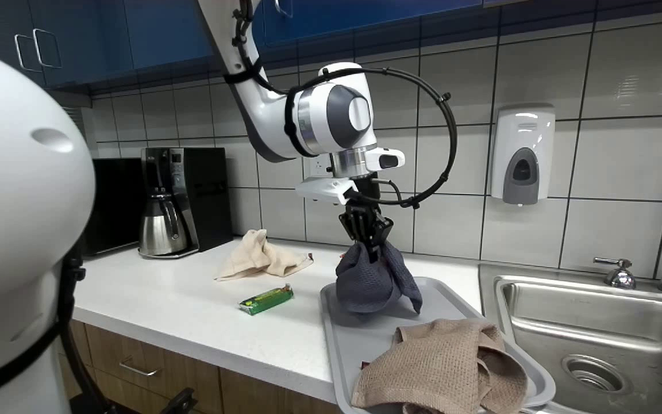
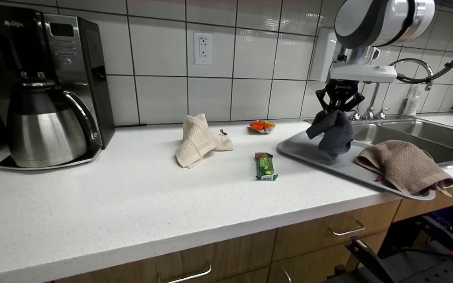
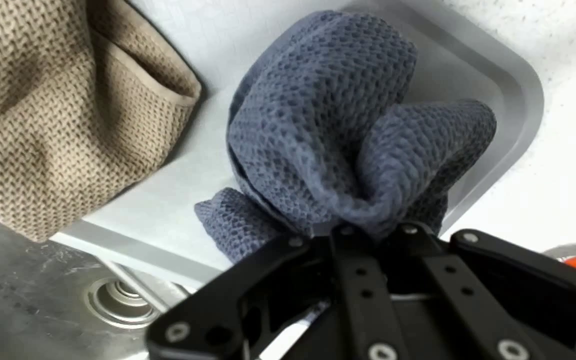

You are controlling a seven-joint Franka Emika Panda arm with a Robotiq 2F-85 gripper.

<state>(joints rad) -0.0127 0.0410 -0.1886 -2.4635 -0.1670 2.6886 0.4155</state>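
My gripper [image 1: 372, 252] is shut on a dark blue-grey waffle cloth [image 1: 365, 284], which hangs bunched from the fingertips over a grey tray [image 1: 339, 356]. Both exterior views show the gripper [image 2: 333, 109] pointing down with the cloth [image 2: 338, 135] below it. I cannot tell whether the lowest fold touches the tray. In the wrist view the cloth [image 3: 318, 110] fills the middle. A brown cloth [image 1: 434, 368] lies crumpled on the tray's front part; it also shows in the wrist view [image 3: 43, 125]. A bit of dark red shows at its edge.
On the white counter [image 2: 151, 204] lie a cream cloth [image 2: 197, 143], a green wrapped bar [image 2: 265, 166] and an orange packet [image 2: 262, 126]. A coffee maker [image 2: 53, 118] stands at the far end. A steel sink [image 1: 595, 333] adjoins the tray. A tiled wall with a soap dispenser [image 1: 523, 155] is behind.
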